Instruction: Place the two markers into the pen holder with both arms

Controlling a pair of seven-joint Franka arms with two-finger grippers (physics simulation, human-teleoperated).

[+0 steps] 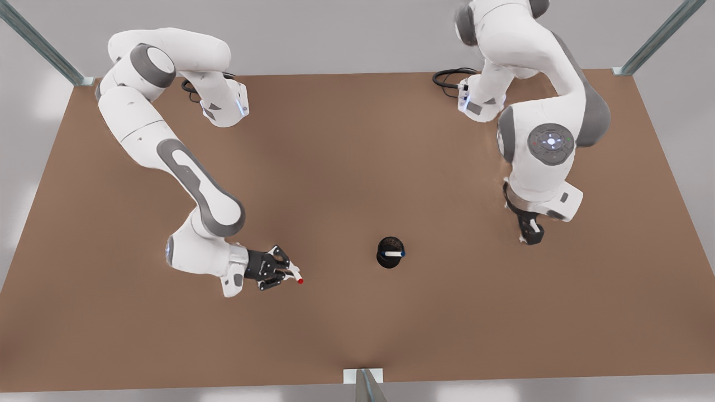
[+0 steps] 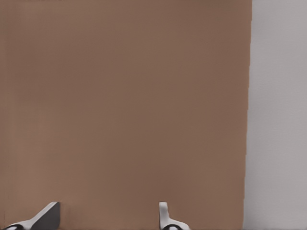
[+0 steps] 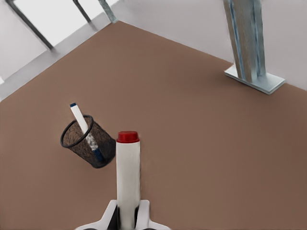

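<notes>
The blue marker (image 1: 392,254) already stands in the holder (image 1: 390,252), just right of centre in the lower half of the front view, leaning against the rim with its upper end poking out; so you are on the second half of the job. The red marker (image 1: 292,274) is pinched in the right end effector (image 1: 284,269), lower left of centre in the front view, fingers closed on the white barrel with the red tip pointing towards the holder. In the right wrist view the red marker (image 3: 128,177) rises straight out from between the fingers, and the holder (image 3: 88,142) sits beyond it with the blue marker (image 3: 84,127) slanting across its mouth. Your next move, as I judge it, is to carry the red marker over the holder, tip it closer to upright, bring its lower end inside the rim and only then let go. Mind the blue marker: it takes up part of the opening, so aim for the free side or you may knock it or tip the light cup. The left end effector (image 1: 531,230) waits at the right of the front view, well apart from the holder; its wrist view shows two fingertips (image 2: 164,214) spread apart with nothing between them over bare tabletop (image 2: 124,96). Between the red marker and the holder the tabletop (image 1: 346,167) carries nothing. The frame posts stand at the edges, out of your path.
</notes>
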